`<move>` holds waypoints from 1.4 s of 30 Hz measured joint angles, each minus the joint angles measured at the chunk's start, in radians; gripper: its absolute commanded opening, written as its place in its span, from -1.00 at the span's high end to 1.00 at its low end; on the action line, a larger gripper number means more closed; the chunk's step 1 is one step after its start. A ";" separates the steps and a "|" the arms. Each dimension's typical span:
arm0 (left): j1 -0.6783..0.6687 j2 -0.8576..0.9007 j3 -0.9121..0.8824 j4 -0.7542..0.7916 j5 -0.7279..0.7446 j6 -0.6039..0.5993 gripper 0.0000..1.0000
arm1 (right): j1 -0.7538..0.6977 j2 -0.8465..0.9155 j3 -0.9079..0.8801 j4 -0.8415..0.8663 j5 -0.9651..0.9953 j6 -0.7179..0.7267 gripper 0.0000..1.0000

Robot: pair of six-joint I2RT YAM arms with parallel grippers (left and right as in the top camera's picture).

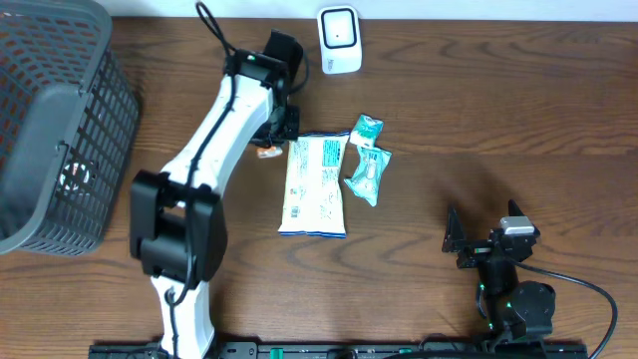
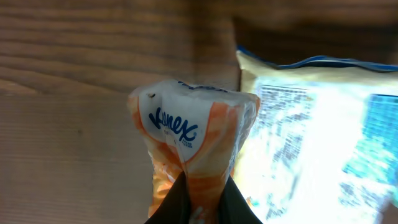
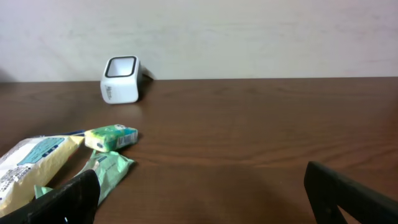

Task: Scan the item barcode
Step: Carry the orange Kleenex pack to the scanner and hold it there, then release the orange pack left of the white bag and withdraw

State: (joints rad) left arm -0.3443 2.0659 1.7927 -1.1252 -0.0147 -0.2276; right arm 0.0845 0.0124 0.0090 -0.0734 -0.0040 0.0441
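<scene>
My left gripper (image 2: 202,186) is shut on an orange-and-white Kleenex tissue pack (image 2: 193,130), pinching its lower end between the dark fingers (image 2: 171,208). From overhead the left gripper (image 1: 277,135) is low over the table at the upper left corner of a large white-and-blue packet (image 1: 316,184), and a bit of the orange pack (image 1: 266,152) shows beside it. The white barcode scanner (image 1: 339,40) stands at the table's back edge, window facing forward, and is also in the right wrist view (image 3: 121,79). My right gripper (image 1: 477,242) rests open and empty at the front right.
A grey mesh basket (image 1: 60,130) fills the far left. Two green packets (image 1: 366,128) (image 1: 368,175) lie right of the large packet. In the right wrist view the open gripper (image 3: 205,199) faces bare dark wood.
</scene>
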 measured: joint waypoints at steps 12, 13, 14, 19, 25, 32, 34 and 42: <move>0.000 0.043 -0.001 0.006 -0.014 0.011 0.10 | 0.000 0.000 0.000 0.000 0.000 0.000 -0.99; 0.000 0.043 -0.001 0.006 -0.015 0.014 0.07 | 0.000 0.000 0.000 0.000 0.000 0.000 -0.98; 0.000 0.043 -0.001 0.006 -0.015 0.016 0.07 | 0.000 0.000 0.000 0.000 0.000 0.000 -0.98; 0.000 0.043 -0.001 0.003 -0.015 0.015 0.07 | 0.000 0.000 0.000 0.000 0.000 0.000 -0.99; 0.000 0.041 0.041 -0.034 -0.015 0.016 -0.06 | 0.000 0.000 0.000 0.000 0.000 0.000 -0.99; 0.007 -0.082 0.127 0.016 -0.014 0.016 -0.56 | 0.000 0.000 0.000 0.000 0.000 0.000 -0.99; 0.021 -0.164 0.140 0.056 -0.015 0.019 -0.63 | 0.000 0.000 0.000 0.000 0.000 0.000 -0.99; 0.205 -0.445 0.161 0.193 -0.014 0.015 -0.84 | 0.000 0.000 0.000 0.000 0.000 0.000 -0.99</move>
State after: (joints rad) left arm -0.1394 1.6211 1.9533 -0.9321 -0.0288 -0.2123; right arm 0.0845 0.0128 0.0090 -0.0731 -0.0040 0.0441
